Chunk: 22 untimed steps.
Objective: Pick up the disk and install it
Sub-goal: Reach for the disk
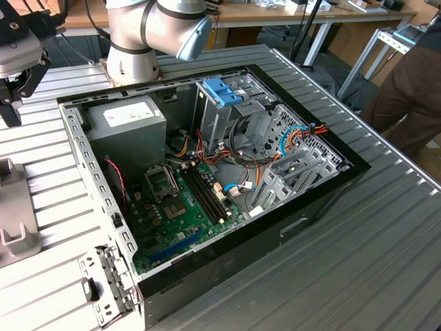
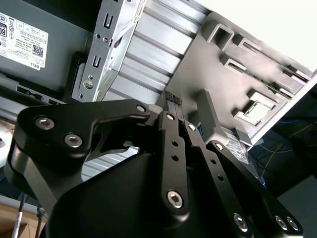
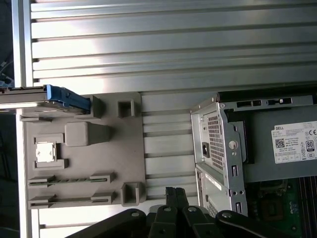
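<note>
The disk [image 3: 55, 97], grey metal in a light blue carrier, stands on edge in a slot at one end of a grey plastic fixture [image 3: 124, 148] on the slatted table. My gripper [image 3: 175, 193] hovers over the opposite edge of the fixture, well away from the disk. Its black fingers [image 2: 171, 106] are shut together with nothing between them. In the exterior view the gripper [image 1: 12, 109] hangs at the far left above the fixture [image 1: 10, 214], beside the open computer case [image 1: 207, 172]. Inside the case a metal drive cage [image 1: 231, 121] carries a blue latch [image 1: 222, 91].
The case's power supply [image 1: 127, 117] and its perforated rear panel [image 3: 215, 144] lie close to the gripper. Coloured cables [image 1: 296, 138] run by the cage. The arm's base [image 1: 148, 38] stands behind the case. A person [image 1: 413, 89] stands at the exterior view's right.
</note>
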{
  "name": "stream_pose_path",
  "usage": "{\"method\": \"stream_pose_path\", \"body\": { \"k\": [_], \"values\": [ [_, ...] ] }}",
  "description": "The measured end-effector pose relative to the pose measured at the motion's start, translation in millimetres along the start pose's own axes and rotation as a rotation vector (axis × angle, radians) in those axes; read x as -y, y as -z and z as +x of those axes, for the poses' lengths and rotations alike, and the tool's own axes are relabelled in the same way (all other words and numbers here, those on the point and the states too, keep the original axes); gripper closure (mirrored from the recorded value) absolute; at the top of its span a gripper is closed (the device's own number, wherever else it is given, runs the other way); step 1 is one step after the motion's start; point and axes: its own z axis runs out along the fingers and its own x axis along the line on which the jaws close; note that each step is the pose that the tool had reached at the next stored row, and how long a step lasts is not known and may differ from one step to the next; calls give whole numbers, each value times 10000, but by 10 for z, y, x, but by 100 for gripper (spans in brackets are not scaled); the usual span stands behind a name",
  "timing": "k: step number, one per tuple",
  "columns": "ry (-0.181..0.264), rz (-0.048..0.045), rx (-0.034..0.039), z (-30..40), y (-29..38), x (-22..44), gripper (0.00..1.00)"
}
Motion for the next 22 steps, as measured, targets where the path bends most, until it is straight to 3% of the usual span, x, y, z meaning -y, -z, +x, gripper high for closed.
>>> {"method": "stream_pose_path", "body": {
  "k": [22],
  "values": [
    [0,0,0,76,2,6,90]
  ]
}}
